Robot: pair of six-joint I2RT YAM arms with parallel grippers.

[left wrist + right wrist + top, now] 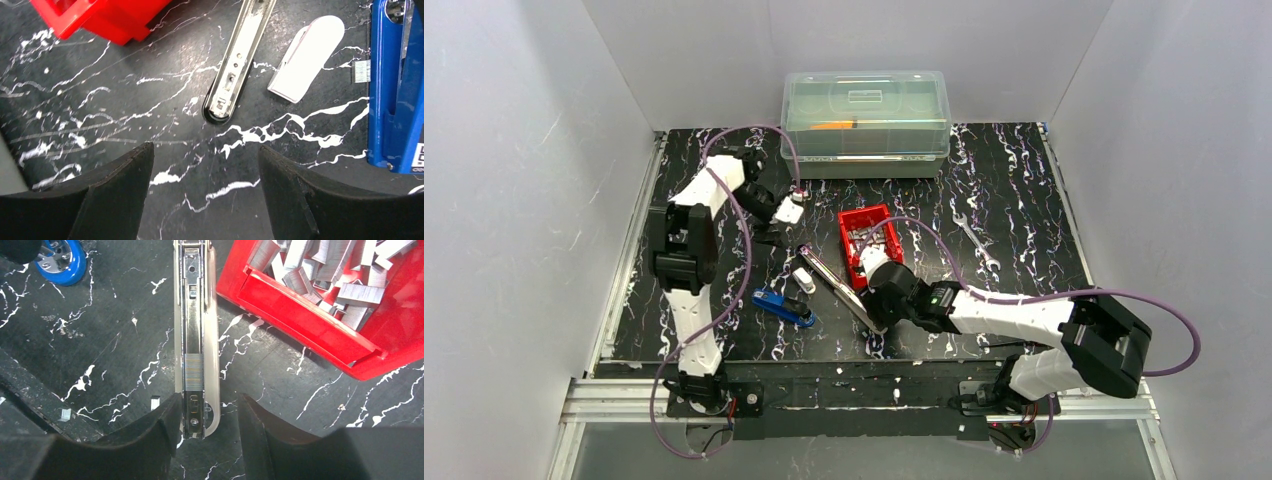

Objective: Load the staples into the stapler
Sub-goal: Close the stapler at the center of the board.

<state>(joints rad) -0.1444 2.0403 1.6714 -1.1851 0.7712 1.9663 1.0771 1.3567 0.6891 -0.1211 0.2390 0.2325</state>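
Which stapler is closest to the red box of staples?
The long silver stapler, lying opened out right beside the red box. The blue stapler lies farther off, on the silver one's other side.

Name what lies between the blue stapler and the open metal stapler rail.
A small white plastic piece lies there; the left wrist view shows it clearly.

1. The black, white-veined counter [1024, 180] carries a lidded clear box [865, 120] at its far edge.
2. A red bin [845, 240] sits mid-counter, an opened stapler [834, 280] lying flat just beside it.
3. A white piece [803, 280] and a blue stapler [784, 307] lie left of that; a wrench [975, 241] lies well right.
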